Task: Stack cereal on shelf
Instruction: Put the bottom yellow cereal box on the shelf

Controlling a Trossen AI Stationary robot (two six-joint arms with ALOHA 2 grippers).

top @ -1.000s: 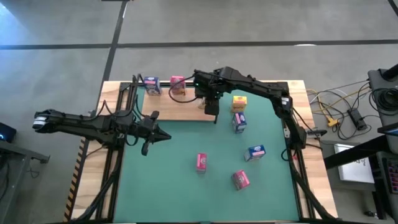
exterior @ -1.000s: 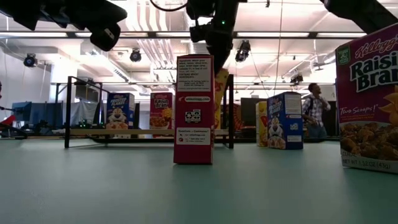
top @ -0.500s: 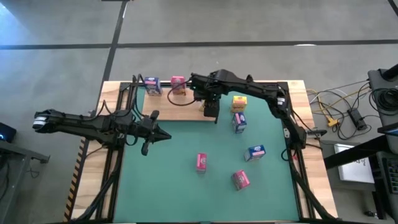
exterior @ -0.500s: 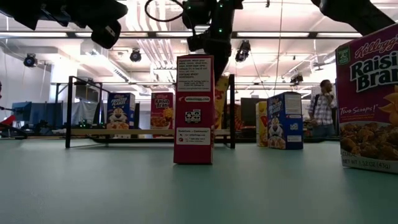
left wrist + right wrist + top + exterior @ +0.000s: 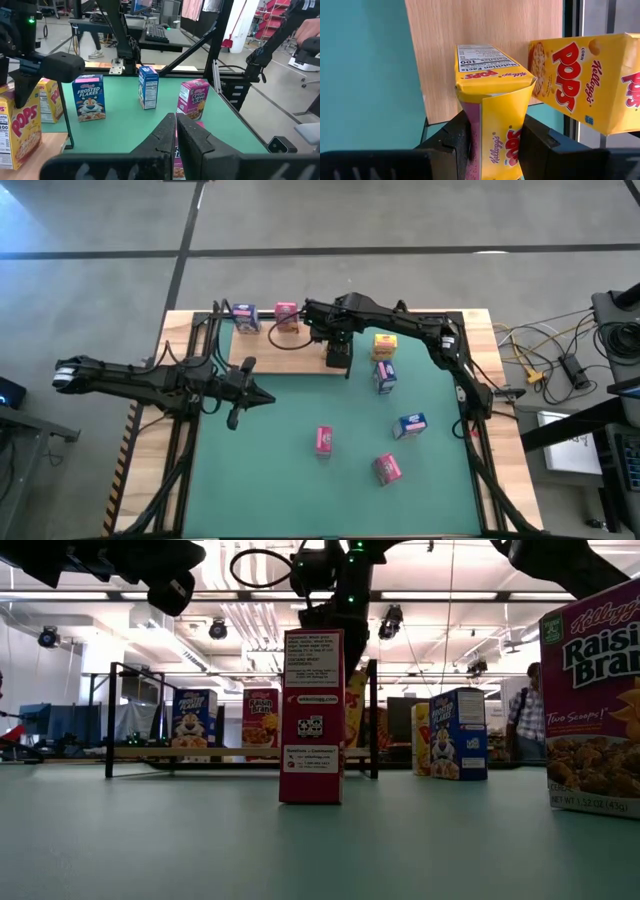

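Lowered slightly toward the shelf (image 5: 275,352) since 1 second earlier: right gripper (image 5: 492,145), clamped on yellow cereal box (image 5: 495,107) near its right edge. Left gripper (image 5: 176,132) closed, clear of boxes.

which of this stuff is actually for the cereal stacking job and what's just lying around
For the job:
Corn Pops box in right end effector
shelf
Frosted Flakes box
Raisin Bran box

Lying about:
cables beside the table
green mat
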